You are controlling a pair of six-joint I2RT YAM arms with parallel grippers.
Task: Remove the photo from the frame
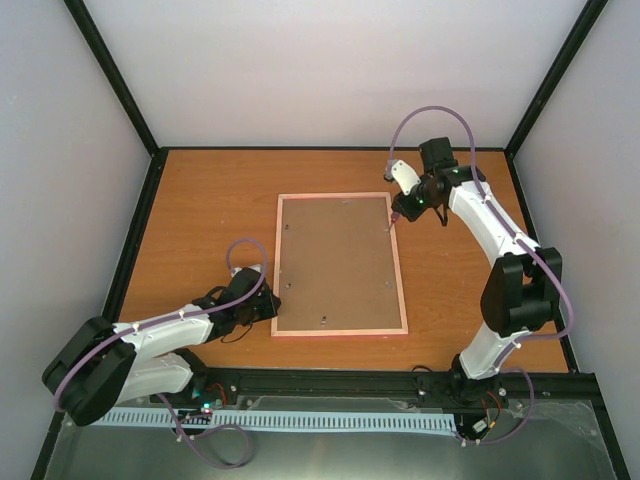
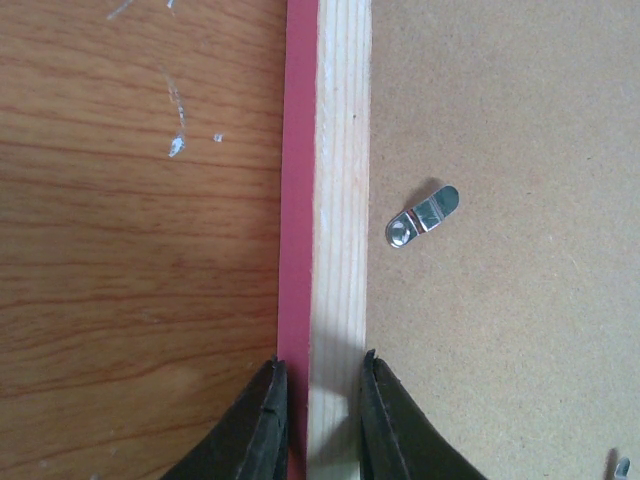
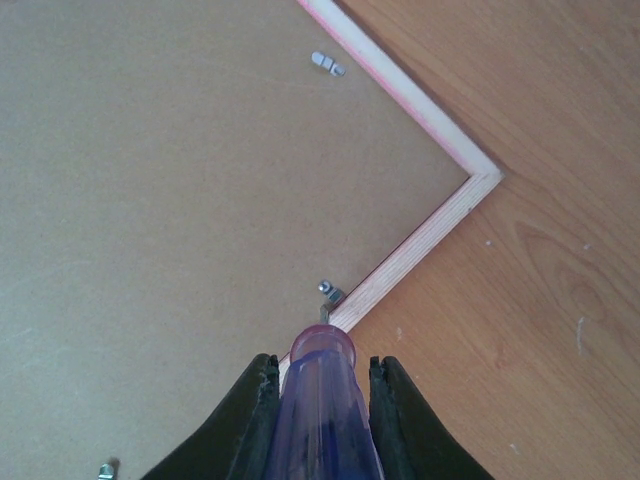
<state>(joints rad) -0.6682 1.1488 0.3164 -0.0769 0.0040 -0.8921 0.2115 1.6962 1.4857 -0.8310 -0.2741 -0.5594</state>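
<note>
The frame [image 1: 275, 260] lies face down in the middle of the table, its brown backing board [image 1: 335, 265] up and its pink border around it. The photo is hidden under the board. My left gripper [image 1: 272, 300] is shut on the frame's left rail [image 2: 338, 180] near the near-left corner, one finger on each side [image 2: 322, 375]. My right gripper [image 1: 400, 212] is shut on a screwdriver [image 3: 324, 400] with a translucent handle. Its tip is at a small metal clip [image 3: 329, 293] by the frame's far-right corner [image 3: 480, 185].
More metal clips sit on the board: two by the left rail [image 2: 422, 215], one along the far rail [image 3: 327, 63] and one near the front edge [image 1: 326, 320]. White walls and black posts close the table on three sides.
</note>
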